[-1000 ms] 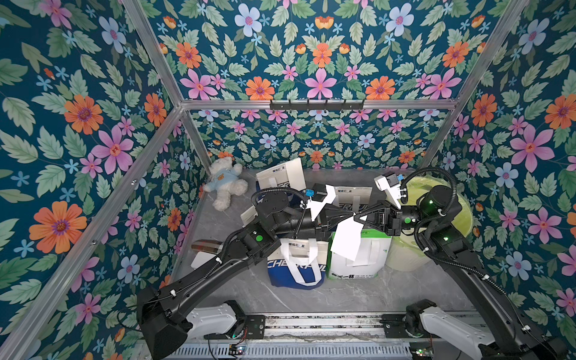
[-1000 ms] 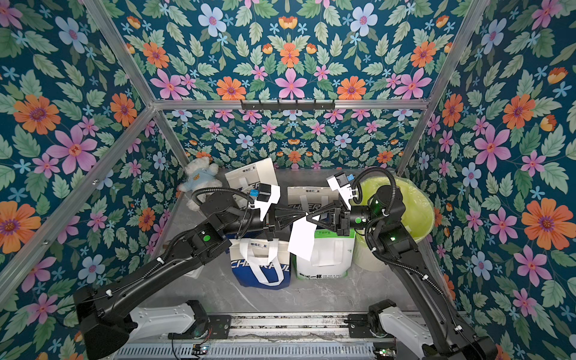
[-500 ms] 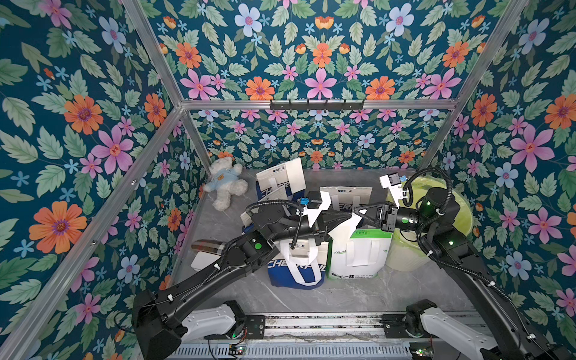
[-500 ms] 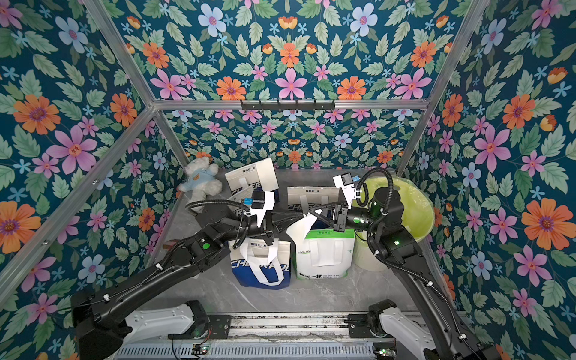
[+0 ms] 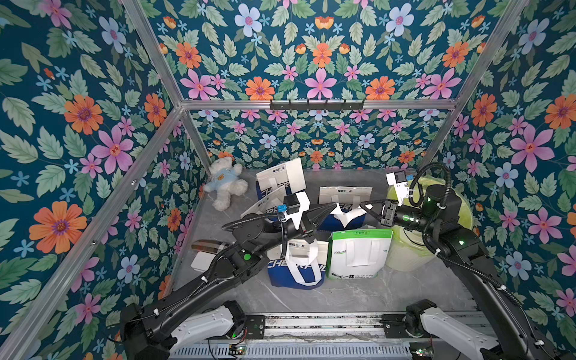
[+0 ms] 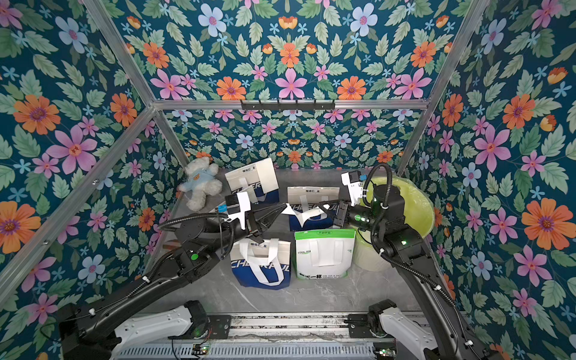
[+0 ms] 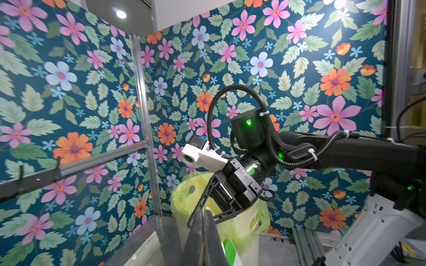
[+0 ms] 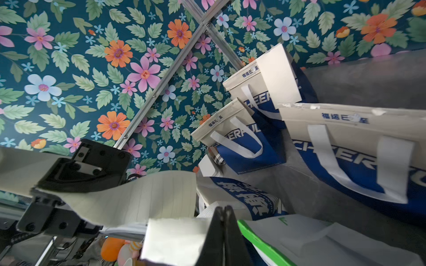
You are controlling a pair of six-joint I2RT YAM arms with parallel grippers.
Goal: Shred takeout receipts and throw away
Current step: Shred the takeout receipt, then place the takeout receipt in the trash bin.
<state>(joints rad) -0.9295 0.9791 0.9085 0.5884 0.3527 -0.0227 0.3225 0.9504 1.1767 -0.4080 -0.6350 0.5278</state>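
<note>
Your left end effector (image 5: 335, 205) has backed off toward 9 o'clock. Your right end effector (image 5: 362, 205) has eased toward 3 o'clock, so the gap between their tips has widened. The takeout receipt (image 5: 353, 214) no longer hangs as a long slip over the front of the green-and-white bag (image 5: 358, 255). It now spans short and nearly level between the two tips, sagging a little in the middle. That bag's green top band, covered a second ago, now shows in full.
</note>
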